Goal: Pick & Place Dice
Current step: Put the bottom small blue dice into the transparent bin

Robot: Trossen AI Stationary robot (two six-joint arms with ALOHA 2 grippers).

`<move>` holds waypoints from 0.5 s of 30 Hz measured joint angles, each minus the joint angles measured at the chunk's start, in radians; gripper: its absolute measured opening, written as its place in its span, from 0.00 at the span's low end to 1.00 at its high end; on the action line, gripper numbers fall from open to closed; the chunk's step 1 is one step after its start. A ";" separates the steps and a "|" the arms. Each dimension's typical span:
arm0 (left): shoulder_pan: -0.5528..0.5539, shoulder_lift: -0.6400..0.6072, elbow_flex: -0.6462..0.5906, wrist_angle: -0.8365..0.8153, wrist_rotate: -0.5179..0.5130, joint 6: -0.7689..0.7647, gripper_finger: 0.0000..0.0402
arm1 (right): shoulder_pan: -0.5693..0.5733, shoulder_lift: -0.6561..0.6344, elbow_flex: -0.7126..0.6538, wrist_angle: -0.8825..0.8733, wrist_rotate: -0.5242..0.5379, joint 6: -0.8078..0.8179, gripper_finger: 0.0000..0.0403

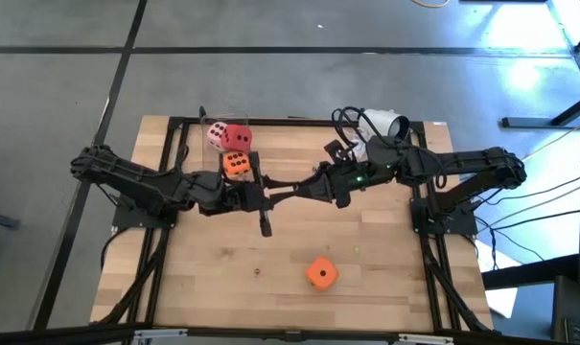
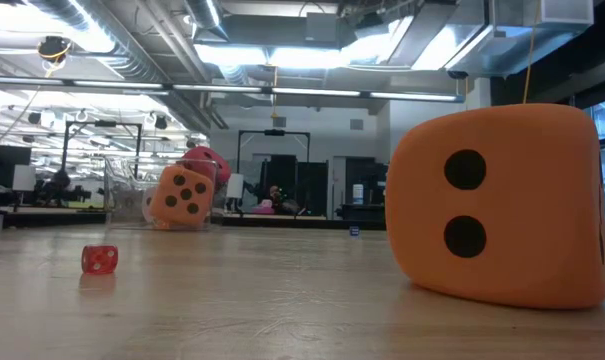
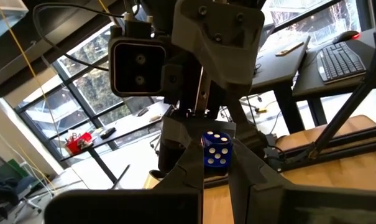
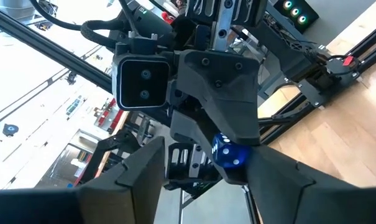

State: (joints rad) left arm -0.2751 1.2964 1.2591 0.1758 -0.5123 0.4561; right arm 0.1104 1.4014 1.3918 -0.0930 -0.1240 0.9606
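Both arms meet above the table's middle, and a small blue die with white pips (image 3: 217, 150) (image 4: 229, 152) sits between them. My left gripper (image 1: 280, 189) (image 3: 216, 167) is shut on it. My right gripper (image 1: 307, 184) (image 4: 206, 163) faces it, open, with a finger on either side of the die. Of the soft dice, the pale pink one (image 1: 217, 135), the red one (image 1: 239, 136) and an orange one (image 1: 236, 164) (image 2: 182, 196) rest together near the far edge. The other orange one (image 1: 321, 273) (image 2: 502, 205) sits alone near the near edge. My left gripper pinches the small blue die's two opposite faces (image 3: 206, 155) between its fingertips, coming level from the table's left side. The die is lifted clear of the table. Whether a right finger also touches it, I cannot tell.
A tiny red die (image 2: 99, 259) lies on the wood toward the near side. A clear container (image 2: 130, 190) stands by the far cluster of dice. A white object and cables (image 1: 381, 125) lie at the far right. Bare wood (image 1: 395, 259) spreads across the near half.
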 joint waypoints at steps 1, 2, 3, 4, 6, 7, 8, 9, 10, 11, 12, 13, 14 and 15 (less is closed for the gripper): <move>-0.004 0.000 0.000 -0.003 0.000 0.000 0.04 | 0.000 0.000 0.000 -0.007 0.000 0.001 0.52; -0.006 0.000 0.006 -0.018 -0.001 0.000 0.04 | 0.000 0.000 0.000 -0.017 0.001 0.001 0.52; -0.010 0.000 0.015 -0.015 0.008 0.000 0.04 | 0.000 0.000 -0.001 -0.039 0.010 0.001 0.51; -0.014 -0.002 0.025 -0.027 0.000 0.002 0.04 | -0.001 0.002 -0.004 -0.038 -0.001 0.005 0.51; -0.022 -0.004 0.030 -0.027 0.007 0.003 0.04 | -0.001 0.002 0.000 -0.044 0.001 0.004 0.50; -0.024 -0.002 0.032 -0.026 0.010 0.003 0.04 | -0.001 0.000 0.000 -0.053 -0.005 0.003 0.50; -0.026 -0.002 0.032 -0.026 0.004 0.003 0.04 | 0.000 0.001 0.000 -0.052 -0.016 0.004 0.50; -0.030 -0.002 0.032 -0.028 0.001 0.004 0.04 | 0.002 0.002 0.000 -0.048 -0.017 0.005 0.50; -0.031 -0.004 0.032 -0.028 0.002 0.004 0.04 | 0.004 0.002 -0.001 -0.045 -0.010 0.005 0.50; -0.031 -0.004 0.033 -0.030 -0.001 0.003 0.04 | 0.004 0.002 -0.001 -0.043 -0.010 0.005 0.50; -0.032 -0.004 0.034 -0.037 -0.005 0.003 0.04 | 0.005 0.002 -0.001 -0.039 -0.009 0.005 0.50; -0.032 -0.006 0.034 -0.043 -0.009 0.003 0.04 | 0.005 0.002 -0.002 -0.038 -0.003 0.005 0.50; -0.032 -0.007 0.034 -0.046 -0.013 0.002 0.04 | 0.005 0.003 -0.002 -0.037 0.003 0.004 0.50; -0.032 -0.007 0.035 -0.046 -0.016 0.000 0.04 | 0.005 0.002 -0.002 -0.034 0.004 0.002 0.50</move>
State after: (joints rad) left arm -0.3069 1.2892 1.2940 0.1299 -0.5281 0.4564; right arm 0.1150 1.4036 1.3899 -0.1272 -0.1198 0.9630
